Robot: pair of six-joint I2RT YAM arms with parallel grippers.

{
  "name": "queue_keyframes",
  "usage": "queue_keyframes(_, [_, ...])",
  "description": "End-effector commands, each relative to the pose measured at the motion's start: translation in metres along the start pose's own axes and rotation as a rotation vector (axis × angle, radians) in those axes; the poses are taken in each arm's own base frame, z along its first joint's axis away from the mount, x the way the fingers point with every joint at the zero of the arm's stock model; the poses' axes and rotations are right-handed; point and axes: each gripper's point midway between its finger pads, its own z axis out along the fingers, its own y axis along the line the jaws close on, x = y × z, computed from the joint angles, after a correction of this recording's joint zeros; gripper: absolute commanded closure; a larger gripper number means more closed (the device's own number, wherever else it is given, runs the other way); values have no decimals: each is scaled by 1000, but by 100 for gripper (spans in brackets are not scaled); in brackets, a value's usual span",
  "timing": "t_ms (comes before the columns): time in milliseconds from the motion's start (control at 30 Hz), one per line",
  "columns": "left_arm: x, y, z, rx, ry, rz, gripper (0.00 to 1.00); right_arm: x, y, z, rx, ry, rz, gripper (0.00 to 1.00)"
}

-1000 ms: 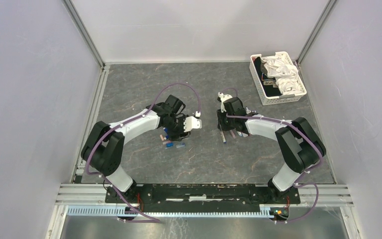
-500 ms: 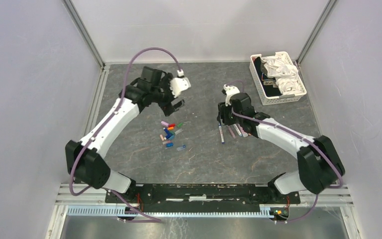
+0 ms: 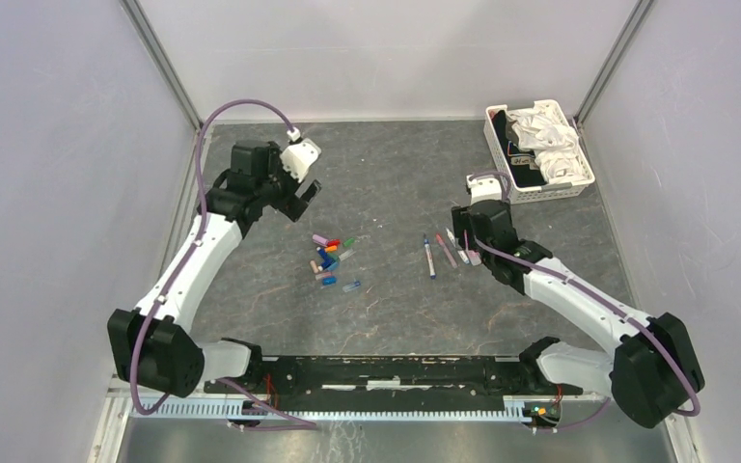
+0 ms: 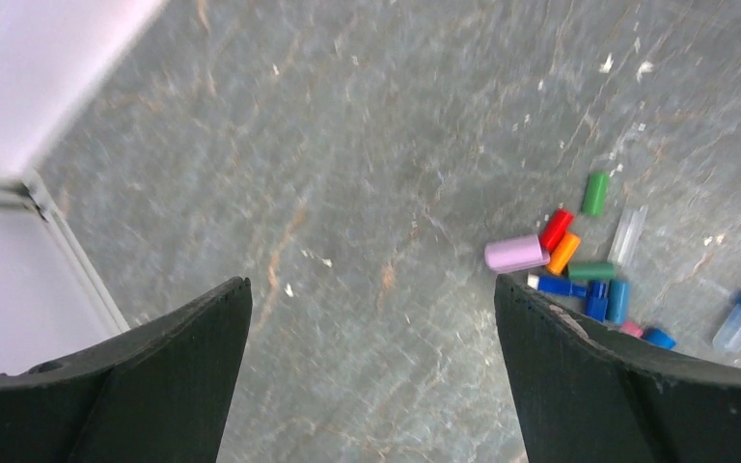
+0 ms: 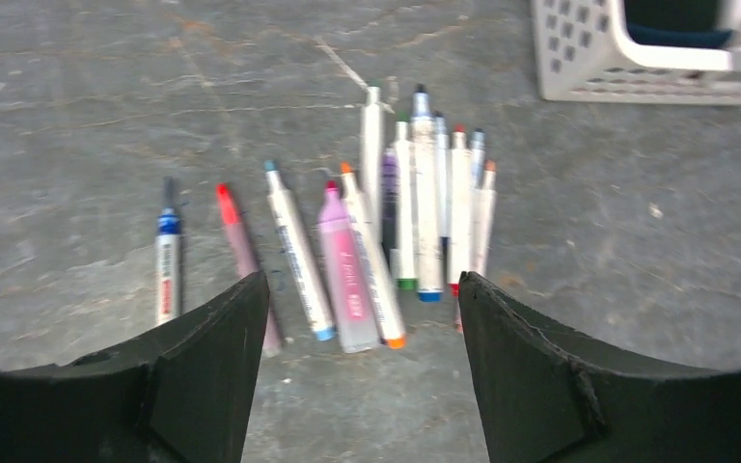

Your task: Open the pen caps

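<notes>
Hanging empty, left gripper (image 4: 367, 289) and right gripper (image 5: 362, 285) gape; print on pens (image 5: 415, 203) seems blurred, unreadable.

Dark grey stone-patterned bench (image 3: 396, 318), scuffed with pale flecks. Plain pale lilac enclosure walls (image 3: 386, 58) on three sides, joined by silver aluminium corner rails (image 3: 161, 66). Lighting even.

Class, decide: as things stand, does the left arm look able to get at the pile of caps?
Probably yes: the left gripper hangs open near the caps, which lie uncovered with nothing between.
</notes>
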Motion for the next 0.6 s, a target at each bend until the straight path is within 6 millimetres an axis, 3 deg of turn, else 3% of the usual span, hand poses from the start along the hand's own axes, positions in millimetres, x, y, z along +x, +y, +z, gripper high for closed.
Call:
queue_keyframes(0, [26,13,10,-108,-8,-122,0,-1,-56,-9,291,-31,-23,22])
queue_keyframes(167, [47,1,19,-79,-77,-213,0,-3,-93,-26,398,-318,-70,18])
queue_keyframes(300, [54,-24,26,5,-192,-286,0,27,-127,-41,567,-401,-43,6])
queue_keyframes(567, [88,-24,53,-68,-199,-366,0,57,-143,-26,565,-361,31,2])
